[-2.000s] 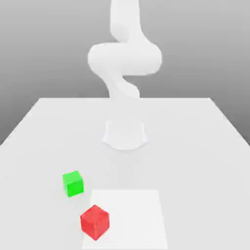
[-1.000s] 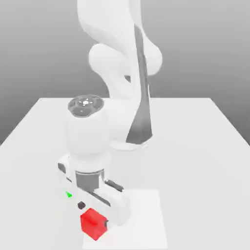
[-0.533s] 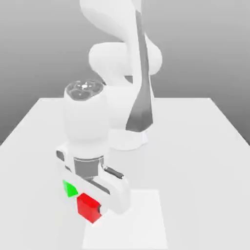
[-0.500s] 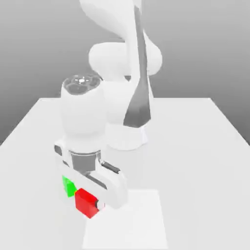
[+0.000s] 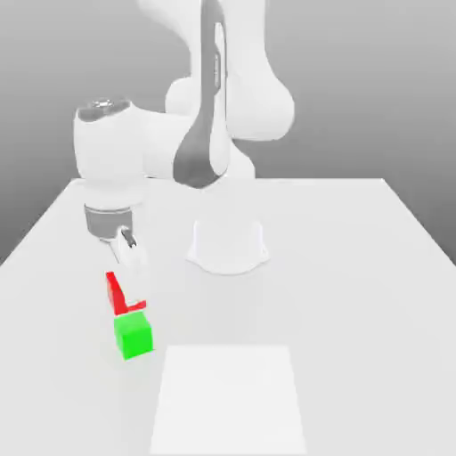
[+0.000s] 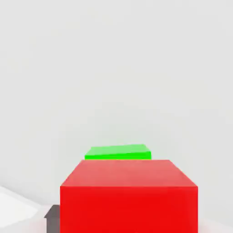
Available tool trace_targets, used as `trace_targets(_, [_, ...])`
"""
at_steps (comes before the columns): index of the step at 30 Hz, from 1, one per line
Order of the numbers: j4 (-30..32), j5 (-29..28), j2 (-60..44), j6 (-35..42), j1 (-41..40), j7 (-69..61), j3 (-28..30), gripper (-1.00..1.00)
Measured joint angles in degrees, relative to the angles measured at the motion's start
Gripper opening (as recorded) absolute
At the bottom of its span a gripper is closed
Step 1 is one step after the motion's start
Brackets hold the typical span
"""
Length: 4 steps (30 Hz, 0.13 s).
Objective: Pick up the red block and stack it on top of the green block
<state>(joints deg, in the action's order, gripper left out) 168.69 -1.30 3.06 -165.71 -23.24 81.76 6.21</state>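
The red block [image 5: 115, 292] is held in the closed jaws of the gripper [image 5: 127, 283] and is seen lifted clear of the table [image 5: 356, 267], just above the green block [image 5: 134, 336]. In the exterior view, part of the red block is covered by the white gripper, so that only one side and a strip of its lower edge are visible; that lower edge appears just over the top face of the green block, and whether the two touch cannot be told. The green block is set flat on the table, toward the exterior view's left and close to a paler square patch [image 5: 229, 399] marked on the surface in the foreground. In the hand view, the red block [image 6: 129, 195] is seen close up, with the top of the green block [image 6: 118, 152] visible just beyond it against the pale table [image 6: 113, 68]. Behind the blocks, the round white base [image 5: 228, 245] of the arm is mounted near the middle of the table, and the arm [image 5: 169, 142] is bent over toward the exterior view's left.
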Motion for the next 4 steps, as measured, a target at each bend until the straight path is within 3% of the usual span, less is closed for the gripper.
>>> trace_targets(1, [-0.1, 0.9, -2.1, -2.0, 0.3, -0.6, -0.1, -1.00])
trace_targets(2, [-0.1, 1.4, -3.2, -3.0, 0.2, -1.0, -0.5, 1.00])
trace_targets(4, [-0.1, 1.4, -3.2, -3.0, 0.7, -1.0, -0.5, 1.00])
